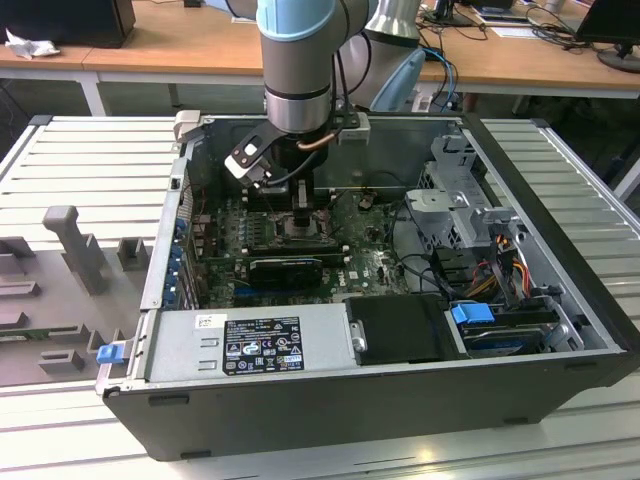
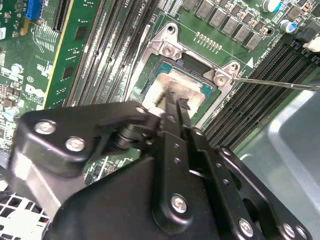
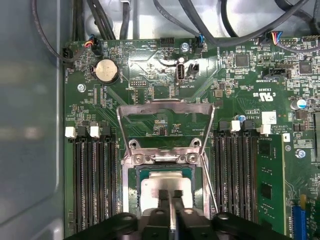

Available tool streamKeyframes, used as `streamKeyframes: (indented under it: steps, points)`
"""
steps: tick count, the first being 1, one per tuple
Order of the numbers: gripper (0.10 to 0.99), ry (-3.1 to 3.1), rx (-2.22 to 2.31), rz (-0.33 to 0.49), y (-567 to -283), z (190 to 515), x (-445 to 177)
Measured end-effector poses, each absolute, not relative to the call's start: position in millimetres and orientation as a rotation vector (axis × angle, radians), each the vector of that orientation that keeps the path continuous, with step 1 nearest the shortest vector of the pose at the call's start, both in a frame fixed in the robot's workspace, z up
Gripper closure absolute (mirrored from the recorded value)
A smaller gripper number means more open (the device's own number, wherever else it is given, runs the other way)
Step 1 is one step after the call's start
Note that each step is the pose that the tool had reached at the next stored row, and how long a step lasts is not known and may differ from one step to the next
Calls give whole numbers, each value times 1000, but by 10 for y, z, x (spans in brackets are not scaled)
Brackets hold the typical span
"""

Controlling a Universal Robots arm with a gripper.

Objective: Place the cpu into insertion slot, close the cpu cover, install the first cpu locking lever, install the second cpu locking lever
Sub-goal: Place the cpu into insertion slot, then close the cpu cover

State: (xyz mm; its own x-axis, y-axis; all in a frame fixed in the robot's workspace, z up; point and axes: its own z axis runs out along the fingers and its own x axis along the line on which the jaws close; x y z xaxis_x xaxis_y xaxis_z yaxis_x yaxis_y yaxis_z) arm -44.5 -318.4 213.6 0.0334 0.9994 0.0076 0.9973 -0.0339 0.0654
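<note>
The cpu (image 3: pixel 165 182) lies flat in the insertion slot (image 3: pixel 131 192), its pale metal face up; in the second wrist view the cpu (image 2: pixel 187 87) sits within the grey rim (image 2: pixel 167 47). The cpu cover (image 3: pixel 165 103) is swung open and lies back from the socket over the green board. My gripper (image 3: pixel 170 196) hangs right over the chip's middle with its two black fingers drawn together, nothing between them. A thin wire locking lever (image 2: pixel 275 82) sticks out sideways from the socket corner, unlatched. In the exterior view my gripper (image 1: pixel 300 222) reaches down into the open computer case.
Long black memory slots (image 3: pixel 92 180) flank the socket on both sides. Cables (image 3: pixel 200 30) run along the board's far edge. A black expansion card (image 1: pixel 285 268), a power supply (image 1: pixel 250 345) and a drive cage (image 1: pixel 460 200) crowd the case, whose walls (image 1: pixel 170 240) enclose everything.
</note>
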Motion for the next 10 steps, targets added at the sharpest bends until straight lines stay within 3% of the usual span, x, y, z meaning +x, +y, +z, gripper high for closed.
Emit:
streamKeyframes:
  steps: [1,10]
  points:
    - [980,2154,2228,79,-3184,2140,-445]
    - [980,2154,2228,79,-3183,2204,-438]
